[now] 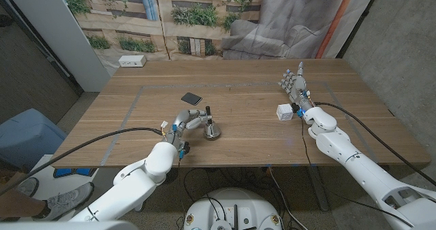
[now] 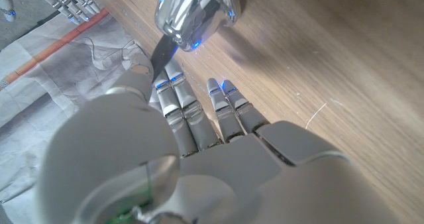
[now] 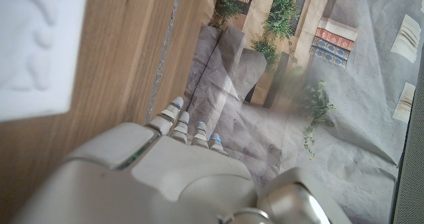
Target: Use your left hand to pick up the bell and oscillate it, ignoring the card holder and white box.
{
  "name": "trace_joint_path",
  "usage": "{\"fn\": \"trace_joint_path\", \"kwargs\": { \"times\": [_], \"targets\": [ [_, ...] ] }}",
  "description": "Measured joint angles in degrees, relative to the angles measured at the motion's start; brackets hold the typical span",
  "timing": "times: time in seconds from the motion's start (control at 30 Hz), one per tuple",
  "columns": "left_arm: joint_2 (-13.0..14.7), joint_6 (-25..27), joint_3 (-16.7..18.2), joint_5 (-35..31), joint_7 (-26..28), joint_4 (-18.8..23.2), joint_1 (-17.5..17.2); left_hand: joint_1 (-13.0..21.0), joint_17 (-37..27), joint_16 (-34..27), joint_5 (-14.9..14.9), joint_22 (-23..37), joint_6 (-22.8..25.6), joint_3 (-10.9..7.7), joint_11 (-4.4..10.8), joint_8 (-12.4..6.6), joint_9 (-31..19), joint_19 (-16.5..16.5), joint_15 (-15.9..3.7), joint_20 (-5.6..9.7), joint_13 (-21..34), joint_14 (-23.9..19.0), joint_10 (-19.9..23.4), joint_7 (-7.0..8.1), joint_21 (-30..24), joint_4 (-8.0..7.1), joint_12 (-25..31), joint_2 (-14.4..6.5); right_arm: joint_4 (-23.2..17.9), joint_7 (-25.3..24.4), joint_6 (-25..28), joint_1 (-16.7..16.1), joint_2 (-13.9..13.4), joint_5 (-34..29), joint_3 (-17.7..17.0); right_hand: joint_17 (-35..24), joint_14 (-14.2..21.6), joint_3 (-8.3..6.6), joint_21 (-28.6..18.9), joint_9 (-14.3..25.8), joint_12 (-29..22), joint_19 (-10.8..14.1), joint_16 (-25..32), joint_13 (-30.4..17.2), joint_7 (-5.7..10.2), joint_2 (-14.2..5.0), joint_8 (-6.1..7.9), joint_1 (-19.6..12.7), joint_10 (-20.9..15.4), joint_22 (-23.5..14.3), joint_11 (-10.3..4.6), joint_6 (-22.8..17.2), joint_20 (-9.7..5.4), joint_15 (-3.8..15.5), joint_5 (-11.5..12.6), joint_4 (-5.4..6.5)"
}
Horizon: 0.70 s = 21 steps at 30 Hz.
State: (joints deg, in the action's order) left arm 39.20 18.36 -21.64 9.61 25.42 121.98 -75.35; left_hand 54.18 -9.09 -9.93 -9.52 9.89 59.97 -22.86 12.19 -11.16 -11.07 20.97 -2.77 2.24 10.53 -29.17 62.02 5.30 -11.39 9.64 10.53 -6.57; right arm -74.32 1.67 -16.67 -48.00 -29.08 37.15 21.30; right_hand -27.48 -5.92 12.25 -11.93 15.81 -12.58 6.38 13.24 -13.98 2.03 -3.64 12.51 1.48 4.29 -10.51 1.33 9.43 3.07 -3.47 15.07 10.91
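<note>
The silver bell (image 1: 213, 129) stands on the wooden table (image 1: 252, 145) near its middle, its black handle (image 1: 208, 111) pointing up. My left hand (image 1: 187, 119) reaches it from the left, fingers closed on its handle. In the left wrist view the handle (image 2: 162, 52) sits between my thumb (image 2: 136, 71) and the nearest fingers (image 2: 173, 78), pinched, with the bell's body (image 2: 195, 12) just beyond. My right hand (image 1: 294, 86) stands open with fingers straight, just behind the white box (image 1: 285, 111). The black card holder (image 1: 191, 98) lies behind the bell.
A small white device (image 1: 133, 61) sits at the table's far left corner. Tape lines (image 1: 136, 104) mark a rectangle on the tabletop. A blue bin (image 1: 27, 138) stands on the floor to the left. The white box (image 3: 33, 45) shows close beside my right hand (image 3: 179, 177).
</note>
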Motion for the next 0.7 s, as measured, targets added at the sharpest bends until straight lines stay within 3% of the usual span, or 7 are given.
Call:
{"fn": "trace_joint_path", "kwargs": {
  "times": [0.43,0.7],
  "targets": [
    [0.82,4.16,-0.03,5.2,0.99,2.85,0.62,0.0,0.0,0.0,0.05,0.0,0.0,0.01,0.0,-0.35,0.03,0.0,0.0,0.0,-0.01,0.0,0.0,0.0,0.0,0.01,-0.01,0.0,-0.05,-0.03,0.02,0.0,0.01,0.0,0.0,0.0,0.0,0.0,0.0,0.0,0.0,0.0,0.0,0.0,0.0,0.0,0.0,0.0,0.0,0.0,0.0,0.0,0.0,0.0,0.0,0.0],
    [1.91,2.42,-1.08,5.1,1.94,2.54,1.29,0.01,0.0,0.0,0.05,0.0,0.0,0.01,-0.01,-0.35,0.0,0.0,0.0,0.0,0.03,0.0,-0.01,0.0,0.0,0.01,-0.01,0.01,-0.05,-0.03,0.02,-0.01,0.0,0.0,0.0,0.0,0.0,0.0,0.0,0.0,0.0,0.0,0.0,0.0,0.0,0.0,0.0,0.0,0.0,0.0,0.0,0.0,0.0,0.0,0.0,0.0]
  ]
}}
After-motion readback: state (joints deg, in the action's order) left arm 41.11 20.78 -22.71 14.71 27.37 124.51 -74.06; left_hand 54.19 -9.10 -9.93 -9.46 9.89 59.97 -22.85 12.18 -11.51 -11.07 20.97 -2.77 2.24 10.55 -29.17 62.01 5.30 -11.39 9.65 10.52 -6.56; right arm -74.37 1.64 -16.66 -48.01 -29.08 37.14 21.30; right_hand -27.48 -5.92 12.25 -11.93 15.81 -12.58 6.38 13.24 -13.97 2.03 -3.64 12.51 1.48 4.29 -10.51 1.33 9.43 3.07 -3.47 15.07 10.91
